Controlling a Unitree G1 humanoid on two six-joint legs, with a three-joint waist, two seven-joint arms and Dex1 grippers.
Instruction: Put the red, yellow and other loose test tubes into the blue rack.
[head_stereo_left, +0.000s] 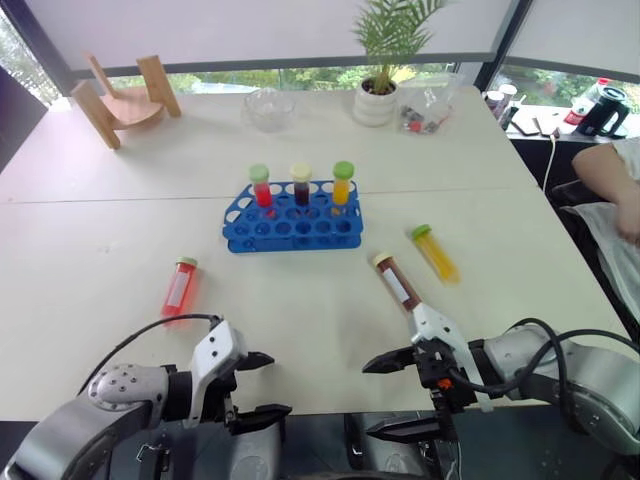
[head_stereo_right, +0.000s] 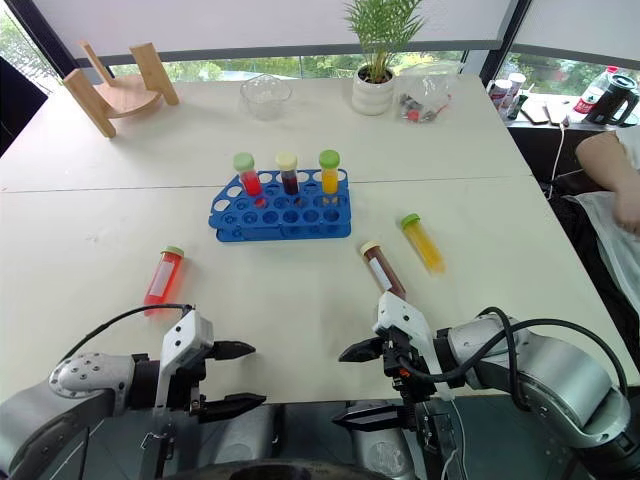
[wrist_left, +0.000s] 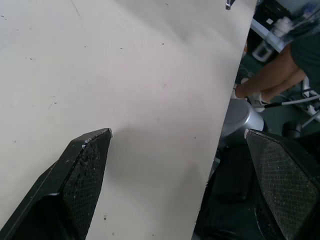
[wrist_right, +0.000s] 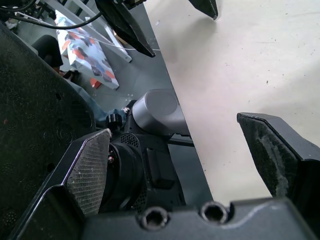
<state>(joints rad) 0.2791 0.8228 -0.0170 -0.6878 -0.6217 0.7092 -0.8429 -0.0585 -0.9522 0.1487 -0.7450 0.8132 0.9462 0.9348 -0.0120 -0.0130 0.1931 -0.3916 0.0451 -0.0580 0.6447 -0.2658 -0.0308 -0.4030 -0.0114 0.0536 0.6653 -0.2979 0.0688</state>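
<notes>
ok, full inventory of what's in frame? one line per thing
blue rack: 1, blue, table centre.
racked tubes: 3, red, dark and orange liquid, upright in the rack's back row.
red tube: 1, green cap, lying left of the rack.
brown tube: 1, cream cap, lying right of the rack.
yellow tube: 1, green cap, lying beside the brown tube.
wooden stand: 1, tan, far left.
glass bowl: 1, clear, far centre.
potted plant: 1, green in white pot, far side.
person's arm: 1, right edge.
left gripper: black fingers open, near edge.
right gripper: black fingers open, near edge.
</notes>
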